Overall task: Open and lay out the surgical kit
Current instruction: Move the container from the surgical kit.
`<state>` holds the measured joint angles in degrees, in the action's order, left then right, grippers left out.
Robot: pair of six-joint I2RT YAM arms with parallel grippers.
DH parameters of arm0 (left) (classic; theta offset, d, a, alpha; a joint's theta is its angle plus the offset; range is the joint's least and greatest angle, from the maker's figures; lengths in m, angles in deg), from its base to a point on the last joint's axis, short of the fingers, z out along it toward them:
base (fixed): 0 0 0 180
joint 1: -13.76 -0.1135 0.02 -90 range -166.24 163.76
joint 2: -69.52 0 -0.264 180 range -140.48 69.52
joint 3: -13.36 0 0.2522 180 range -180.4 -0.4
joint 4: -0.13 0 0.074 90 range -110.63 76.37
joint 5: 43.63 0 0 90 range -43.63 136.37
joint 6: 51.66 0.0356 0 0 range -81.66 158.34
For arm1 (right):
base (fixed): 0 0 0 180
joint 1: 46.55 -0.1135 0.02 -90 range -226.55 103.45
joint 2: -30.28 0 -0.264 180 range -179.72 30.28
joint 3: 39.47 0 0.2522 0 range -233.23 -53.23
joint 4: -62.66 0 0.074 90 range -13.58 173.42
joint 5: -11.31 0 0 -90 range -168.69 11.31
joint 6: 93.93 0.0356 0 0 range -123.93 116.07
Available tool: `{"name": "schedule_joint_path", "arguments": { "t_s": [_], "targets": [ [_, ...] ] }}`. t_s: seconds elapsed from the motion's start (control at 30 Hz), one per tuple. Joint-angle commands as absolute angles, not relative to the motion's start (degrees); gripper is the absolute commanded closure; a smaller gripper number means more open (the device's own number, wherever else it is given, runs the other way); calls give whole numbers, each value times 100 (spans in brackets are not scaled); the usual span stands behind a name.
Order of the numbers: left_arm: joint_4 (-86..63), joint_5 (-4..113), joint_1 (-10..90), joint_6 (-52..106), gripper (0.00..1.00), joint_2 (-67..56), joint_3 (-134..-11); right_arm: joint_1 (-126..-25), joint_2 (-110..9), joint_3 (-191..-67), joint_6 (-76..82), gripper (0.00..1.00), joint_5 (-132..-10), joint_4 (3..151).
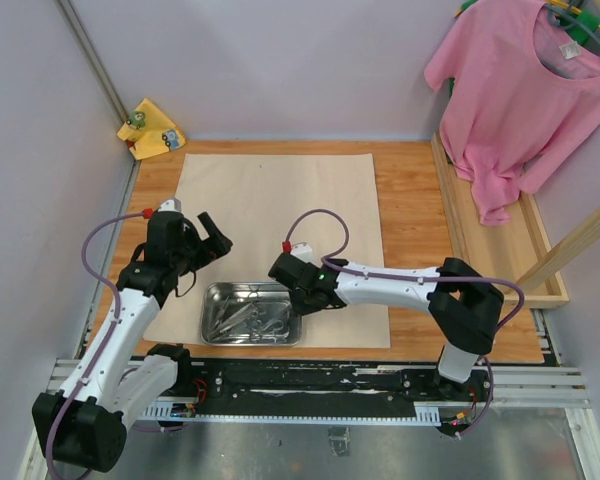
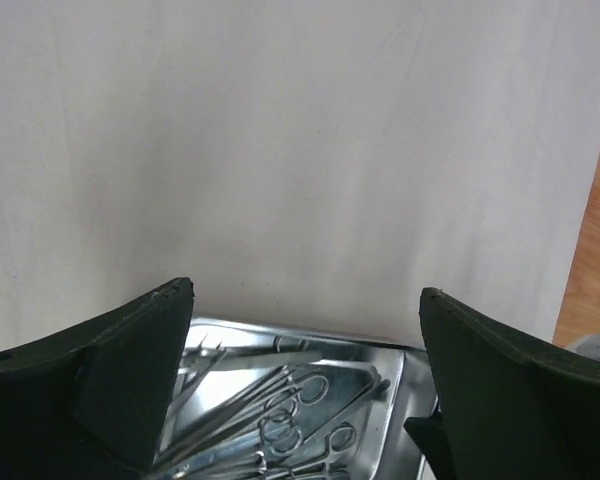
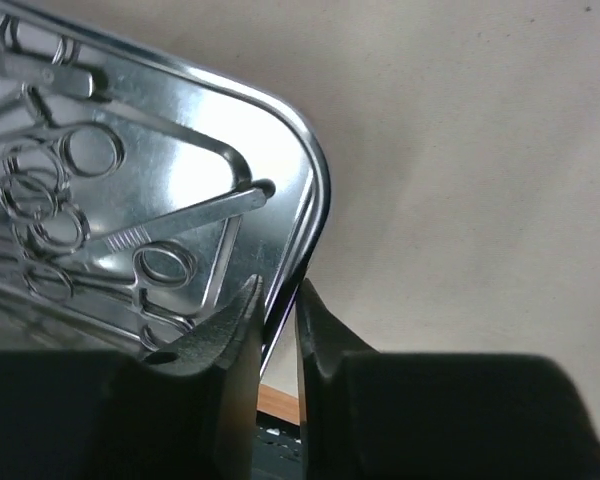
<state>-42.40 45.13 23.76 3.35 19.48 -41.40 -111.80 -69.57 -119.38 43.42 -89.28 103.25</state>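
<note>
The wrap [image 1: 280, 215] is spread flat, but forceps [image 1: 260, 315] are left piled in the tray [image 1: 252, 341]; its rim is pinched by the right claw [image 3: 280, 292], left claw [image 1: 208, 238] held wide.

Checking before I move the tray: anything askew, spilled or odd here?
Nothing spilled or damaged. The beige cloth wrap lies flat. The shiny rectangular steel tray sits at its near edge, the ring-handled forceps inside overlapping in a heap. The right gripper is closed on the tray's rim.
</note>
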Motion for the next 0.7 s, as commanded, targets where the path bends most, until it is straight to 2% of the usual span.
{"name": "schedule_joint_path", "arguments": {
  "t_s": [0.0, 0.2, 0.37, 0.67],
  "targets": [
    [-4159, 4529, 2404, 336, 1, 1901, -4192, -10865, -6546, -11730, 4060, 86, -9110, 10614],
    [-4096, 4663, 2405, 448, 1, 1781, -4206, -10312, -6063, -11438, 3728, 98, -9125, 10711],
    [-4019, 4763, 2565, 520, 1, 1722, -4212, -9900, -5699, -11071, 3691, 99, -9058, 10595],
    [-4035, 4205, 3757, 429, 1, 1320, -4393, -9805, -5208, -9968, 4787, 99, -9126, 9783]
  ]
}}
